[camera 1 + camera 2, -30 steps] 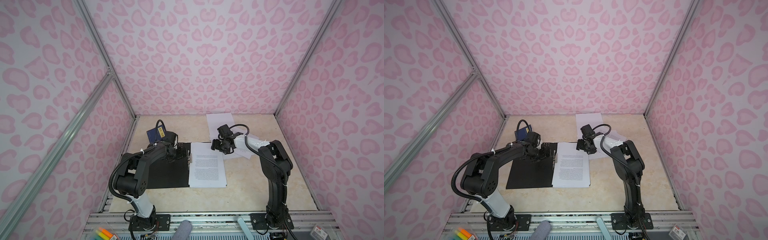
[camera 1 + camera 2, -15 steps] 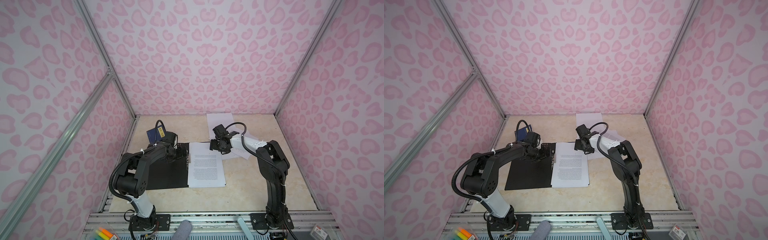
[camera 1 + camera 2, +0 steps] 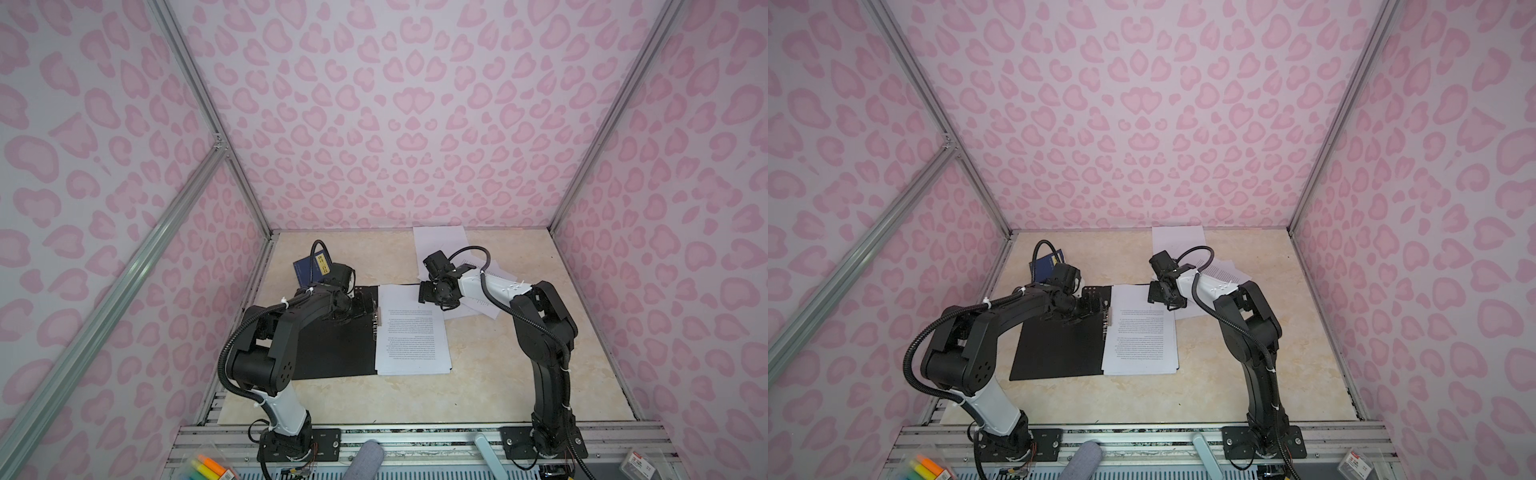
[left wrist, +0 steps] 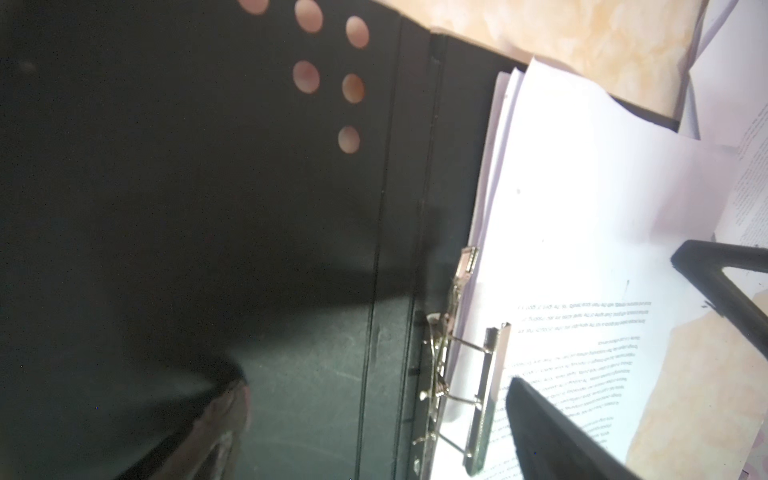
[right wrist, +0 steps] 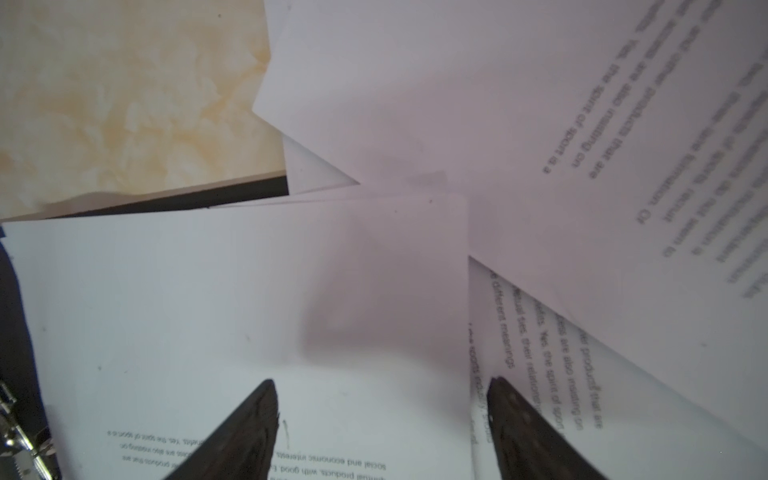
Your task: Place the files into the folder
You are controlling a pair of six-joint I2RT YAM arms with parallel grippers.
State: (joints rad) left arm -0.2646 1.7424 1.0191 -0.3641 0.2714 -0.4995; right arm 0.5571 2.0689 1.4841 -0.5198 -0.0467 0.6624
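One booklet point(image 3: 309, 268) near the folder point(image 3: 332, 353) escapes wrist views.

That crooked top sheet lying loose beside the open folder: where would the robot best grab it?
Probably the edge of the top loose sheet that faces the folder, approached from the folder side by the right gripper, whose jaws stand open. The sheet lies flat, so only an edge offers a pinch, and that edge runs partly under the filed stack and seems slightly raised.

the files point(image 5: 208, 311) read "the spirit of sport" and "social and economic interests".
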